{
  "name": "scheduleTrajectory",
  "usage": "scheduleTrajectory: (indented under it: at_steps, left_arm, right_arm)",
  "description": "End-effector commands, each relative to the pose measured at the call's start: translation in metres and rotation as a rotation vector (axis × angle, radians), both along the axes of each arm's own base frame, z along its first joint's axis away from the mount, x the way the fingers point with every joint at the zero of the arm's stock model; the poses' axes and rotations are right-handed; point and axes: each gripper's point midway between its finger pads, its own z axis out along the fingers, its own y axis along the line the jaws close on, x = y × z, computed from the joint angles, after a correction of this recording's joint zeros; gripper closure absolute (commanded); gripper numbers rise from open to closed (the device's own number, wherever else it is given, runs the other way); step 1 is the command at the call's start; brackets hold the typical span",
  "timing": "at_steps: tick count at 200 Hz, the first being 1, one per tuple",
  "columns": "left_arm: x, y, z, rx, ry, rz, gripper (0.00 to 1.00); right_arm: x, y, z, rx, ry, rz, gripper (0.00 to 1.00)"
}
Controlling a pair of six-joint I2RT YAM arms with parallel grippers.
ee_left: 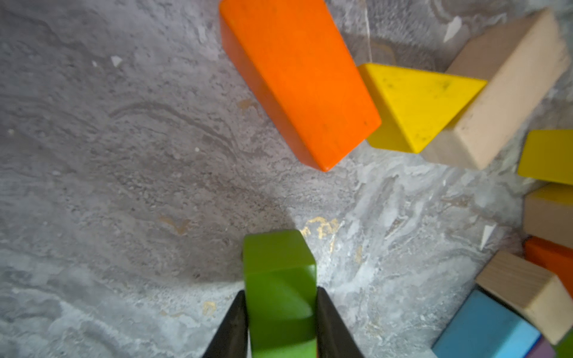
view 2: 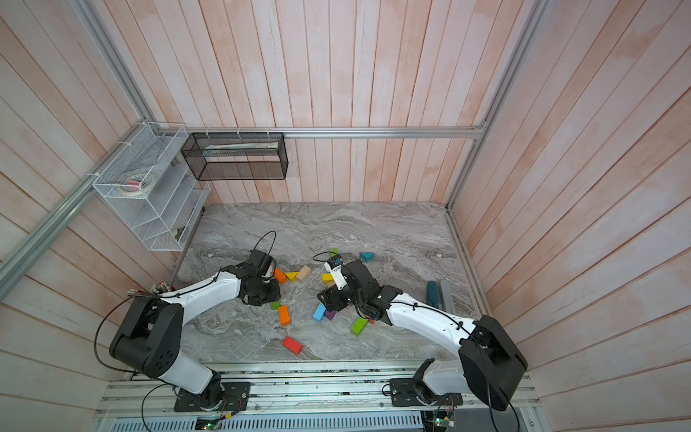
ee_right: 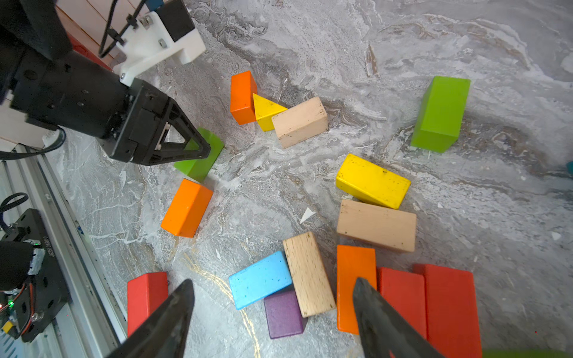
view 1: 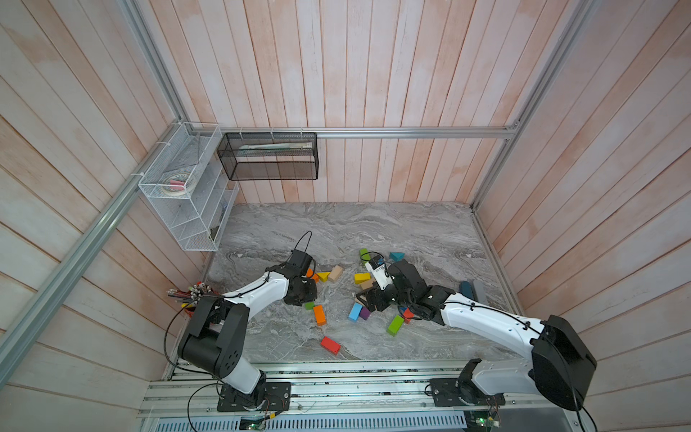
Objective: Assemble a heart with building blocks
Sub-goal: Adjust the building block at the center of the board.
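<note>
Left claw [ee_left: 281,293] grips green block [ee_left: 277,257]; overhead grip unclear.

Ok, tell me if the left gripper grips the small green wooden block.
Yes, the left gripper clamps the small green wooden block between its two black fingers.

txt chk | I read 1 white serial-type print [ee_right: 46,247] on black arm-base motor [ee_right: 37,276], rt wrist view | ends approx "010", rest too small for me | dark mark on white cam mount [view 1: 379,269], top view: illegible
</note>
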Motion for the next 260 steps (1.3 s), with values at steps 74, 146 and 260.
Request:
scheduleTrajectory:
  at_steps: [74, 146, 260]
  left_arm:
    - [0.024, 0.021, 0.030, 0.201, -0.101, -0.316, 0.85]
    - [0.040, 0.036, 0.026, 0.339, -0.179, -0.438, 0.88]
    - [0.042, 0.046, 0.003, 0.332, -0.112, -0.452, 0.71]
  right_arm:
    - [-0.001, -0.003, -0.001, 0.003, -0.023, 0.002, 0.20]
    - [-0.005, -0.004, 0.002, 0.024, -0.036, 0.022, 0.20]
    - [-0.011, -0.002, -0.004, 0.043, -0.018, 0.067, 0.20]
